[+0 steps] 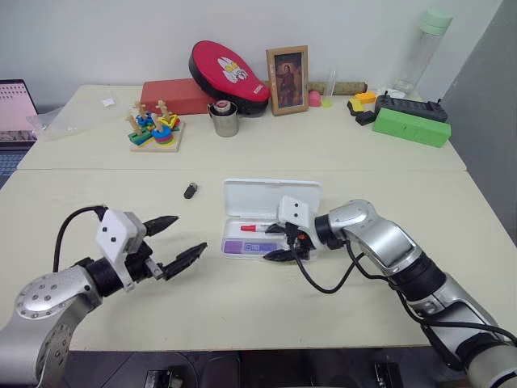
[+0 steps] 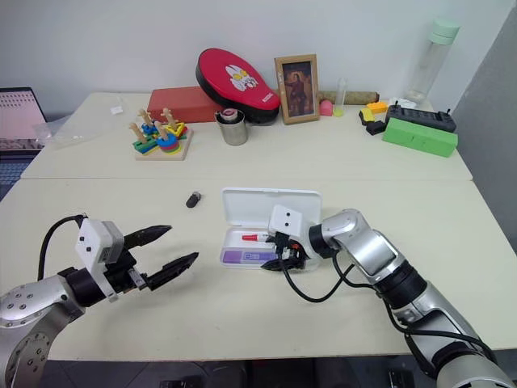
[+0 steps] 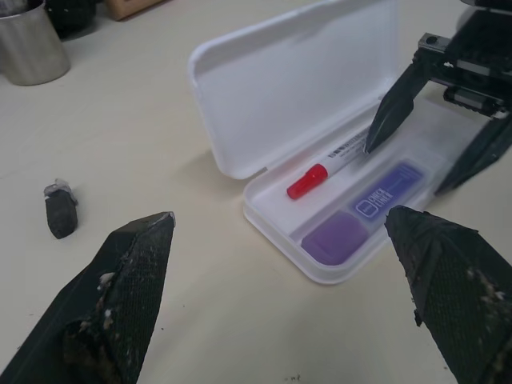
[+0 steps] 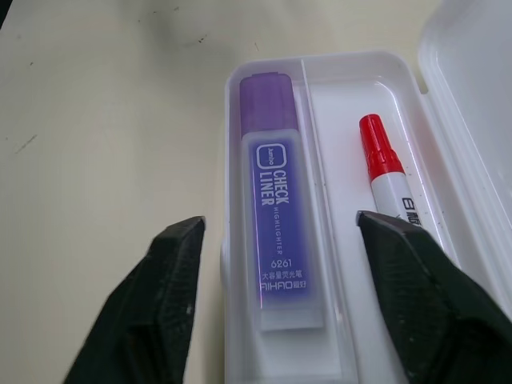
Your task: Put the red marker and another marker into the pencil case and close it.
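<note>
The white pencil case lies open at the table's middle, lid tipped back. In its tray the red marker lies along the lid side, and the lilac highlighter rests in the front compartment. My right gripper is open just over the tray's right end, one finger on either side of the highlighter and holding nothing. My left gripper stands open above bare table to the left of the case, pointing toward it.
A small black stubby object lies left of the case. At the back stand a metal cup, a wooden stacking toy, a picture frame, a green box and a bottle.
</note>
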Available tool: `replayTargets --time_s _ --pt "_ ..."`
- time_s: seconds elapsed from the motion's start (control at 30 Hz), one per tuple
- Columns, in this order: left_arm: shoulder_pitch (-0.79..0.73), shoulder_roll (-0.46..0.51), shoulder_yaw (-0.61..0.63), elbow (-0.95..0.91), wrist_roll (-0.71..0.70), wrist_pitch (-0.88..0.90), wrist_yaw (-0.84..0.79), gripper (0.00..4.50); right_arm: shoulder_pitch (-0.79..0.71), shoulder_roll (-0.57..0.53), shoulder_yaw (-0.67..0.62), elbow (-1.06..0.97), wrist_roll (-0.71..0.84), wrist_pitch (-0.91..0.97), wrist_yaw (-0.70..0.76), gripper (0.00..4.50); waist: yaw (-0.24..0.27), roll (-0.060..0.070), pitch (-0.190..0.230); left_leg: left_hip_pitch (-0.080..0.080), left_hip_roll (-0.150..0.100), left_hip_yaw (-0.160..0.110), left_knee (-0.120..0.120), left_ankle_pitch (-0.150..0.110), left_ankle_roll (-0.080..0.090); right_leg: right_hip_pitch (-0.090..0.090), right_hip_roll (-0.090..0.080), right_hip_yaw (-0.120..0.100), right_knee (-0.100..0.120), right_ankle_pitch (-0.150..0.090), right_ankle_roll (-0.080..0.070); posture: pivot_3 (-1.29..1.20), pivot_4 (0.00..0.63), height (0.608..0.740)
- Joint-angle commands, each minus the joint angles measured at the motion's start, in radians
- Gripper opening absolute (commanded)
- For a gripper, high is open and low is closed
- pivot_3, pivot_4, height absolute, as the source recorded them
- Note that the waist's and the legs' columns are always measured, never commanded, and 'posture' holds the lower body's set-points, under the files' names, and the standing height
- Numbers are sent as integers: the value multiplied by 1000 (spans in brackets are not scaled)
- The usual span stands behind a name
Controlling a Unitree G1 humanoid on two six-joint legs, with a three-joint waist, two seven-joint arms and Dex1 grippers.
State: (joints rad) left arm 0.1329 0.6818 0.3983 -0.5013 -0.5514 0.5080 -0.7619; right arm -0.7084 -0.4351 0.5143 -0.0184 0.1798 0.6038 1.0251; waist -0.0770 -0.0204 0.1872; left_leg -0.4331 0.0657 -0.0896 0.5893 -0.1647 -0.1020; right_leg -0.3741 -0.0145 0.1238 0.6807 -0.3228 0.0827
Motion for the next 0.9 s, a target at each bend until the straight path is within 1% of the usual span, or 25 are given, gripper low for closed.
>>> replayTargets --time_s 0.03,0.07,0.1,0.17,0.2,0.27,0.4,0.53,0.63,0.7,0.73,0.87,0.9 --pt "-99 -23 7 71 21 41 128 4500 -26 39 -145 -90 128 -6 31 4213 1 0 0 0 0 0 0 0 0 0 0 0 0 0 0 0 150 740" --pt "-124 -27 2 96 35 46 151 4500 -30 53 -180 -106 167 0 35 4448 1 0 0 0 0 0 0 0 0 0 0 0 0 0 0 0 150 740" --pt "-166 -28 -12 152 59 58 184 4500 -50 84 -247 -118 227 17 18 4448 1 0 0 0 0 -1 0 0 0 0 1 0 0 0 0 0 150 740" --pt "-222 -26 -36 234 101 62 222 4500 -83 124 -329 -119 289 41 -23 4448 -1 0 0 0 0 -1 0 0 0 0 1 0 1 0 0 0 150 740" --pt "-272 -25 -60 311 135 56 242 4500 -111 142 -373 -108 306 44 -58 4448 -2 0 0 0 0 -2 0 0 0 1 1 -1 1 0 1 0 150 740" --pt "-354 -29 -104 427 174 36 250 4500 -146 160 -419 -91 308 36 -110 4448 -3 0 0 0 0 -2 0 0 0 1 1 -1 1 1 1 0 150 740" --pt "-474 -51 -177 588 220 5 241 4500 -178 167 -443 -75 290 38 -172 4448 2 0 0 0 0 -4 0 0 0 1 1 -3 1 1 1 0 150 740" --pt "-576 -82 -254 762 278 -42 215 4500 -180 164 -446 -85 292 36 -202 4448 6 0 0 -1 -1 -5 -1 0 0 1 1 -4 2 1 0 0 150 740" --pt "-635 -105 -277 882 305 -84 202 4500 -168 159 -441 -107 299 42 -214 4448 9 0 0 -1 -1 -5 -1 0 0 1 1 -4 2 1 0 0 150 740" --pt "-658 -112 -298 932 325 -106 189 4127 -159 153 -434 -121 300 45 -218 4500 12 0 0 -1 -1 -5 -1 0 0 1 1 -4 2 1 0 0 150 740" --pt "-669 -118 -303 951 332 -115 185 4011 -154 151 -432 -127 301 47 -219 4500 13 0 0 -1 -1 -6 -1 0 0 1 1 -4 3 1 0 0 150 740" --pt "-703 -137 -307 1011 348 -137 188 3130 -144 143 -428 -142 302 54 -225 4500 19 0 0 -1 -1 -7 0 0 0 1 1 -5 3 1 0 0 150 740" --pt "-707 -140 -307 1020 351 -142 189 2986 -142 141 -428 -144 301 54 -225 4500 20 0 0 -1 -1 -6 0 0 0 1 1 -5 3 1 0 0 150 740"
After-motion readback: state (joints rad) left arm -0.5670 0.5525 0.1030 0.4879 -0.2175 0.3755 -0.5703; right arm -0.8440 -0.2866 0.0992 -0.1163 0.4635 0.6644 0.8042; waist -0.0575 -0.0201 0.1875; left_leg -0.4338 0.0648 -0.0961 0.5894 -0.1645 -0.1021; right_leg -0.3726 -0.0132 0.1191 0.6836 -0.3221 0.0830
